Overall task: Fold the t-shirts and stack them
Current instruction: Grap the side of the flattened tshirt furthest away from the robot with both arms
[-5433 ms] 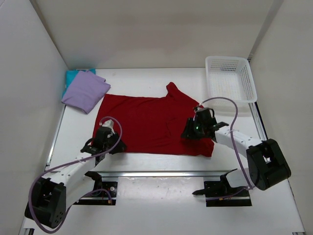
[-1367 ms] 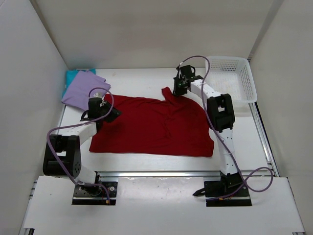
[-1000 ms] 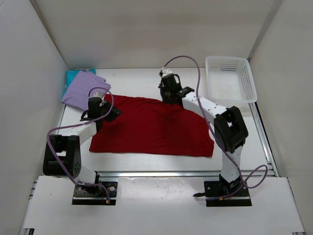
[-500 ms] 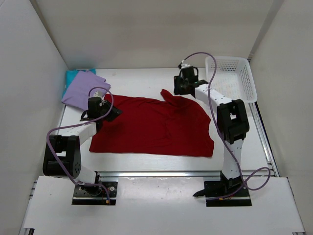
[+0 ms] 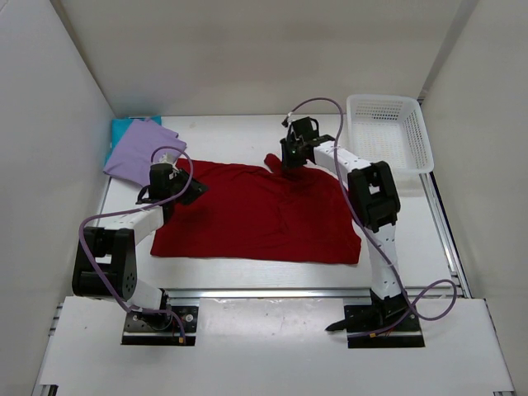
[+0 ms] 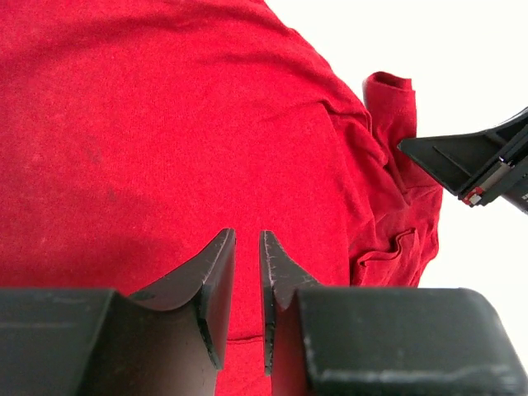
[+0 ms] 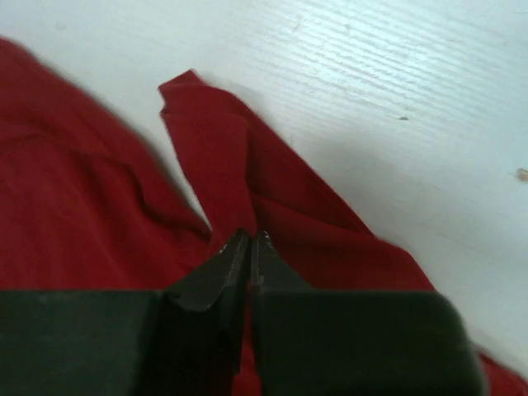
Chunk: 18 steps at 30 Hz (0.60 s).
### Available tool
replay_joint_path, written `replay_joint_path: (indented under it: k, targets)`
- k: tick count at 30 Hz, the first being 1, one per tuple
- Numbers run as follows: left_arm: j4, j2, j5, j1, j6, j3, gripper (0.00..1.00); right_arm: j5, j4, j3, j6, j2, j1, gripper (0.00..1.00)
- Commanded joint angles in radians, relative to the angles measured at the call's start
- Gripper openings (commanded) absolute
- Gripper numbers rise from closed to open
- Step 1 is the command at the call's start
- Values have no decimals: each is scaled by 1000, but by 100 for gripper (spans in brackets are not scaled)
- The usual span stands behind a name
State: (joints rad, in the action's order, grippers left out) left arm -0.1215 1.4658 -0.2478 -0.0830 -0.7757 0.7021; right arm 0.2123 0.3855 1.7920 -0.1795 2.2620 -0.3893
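A red t-shirt (image 5: 256, 214) lies spread flat in the middle of the table. My left gripper (image 5: 196, 190) is above its far left corner. Its jaws (image 6: 245, 235) stand a narrow gap apart, with flat red cloth (image 6: 165, 124) showing through the gap. My right gripper (image 5: 285, 162) is at the shirt's far edge, shut on the folded sleeve (image 7: 214, 140), its tips (image 7: 249, 235) pinched into the cloth. A lavender t-shirt (image 5: 144, 153) lies folded at the far left on top of a teal t-shirt (image 5: 124, 128).
A white lattice basket (image 5: 388, 132) stands at the far right corner. White walls close in the table on the left, back and right. The right arm's gripper (image 6: 478, 161) shows at the right edge of the left wrist view.
Half a second ago the right gripper stood right of the sleeve. It has moved left onto the sleeve and closed, and the sleeve tip has shifted slightly left. The left arm has risen and moved toward the far side over the last few seconds.
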Motion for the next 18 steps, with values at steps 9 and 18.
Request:
replay_joint_path:
  k: [9,18]
  targets:
    - [-44,-10,-16,-21,-20,-7,29,-546,-86,-305,-11,-323,-296,0]
    - [-53,-61,-30,12,-14,-61,30,-639,-136,-644,-110,-527,-506,39]
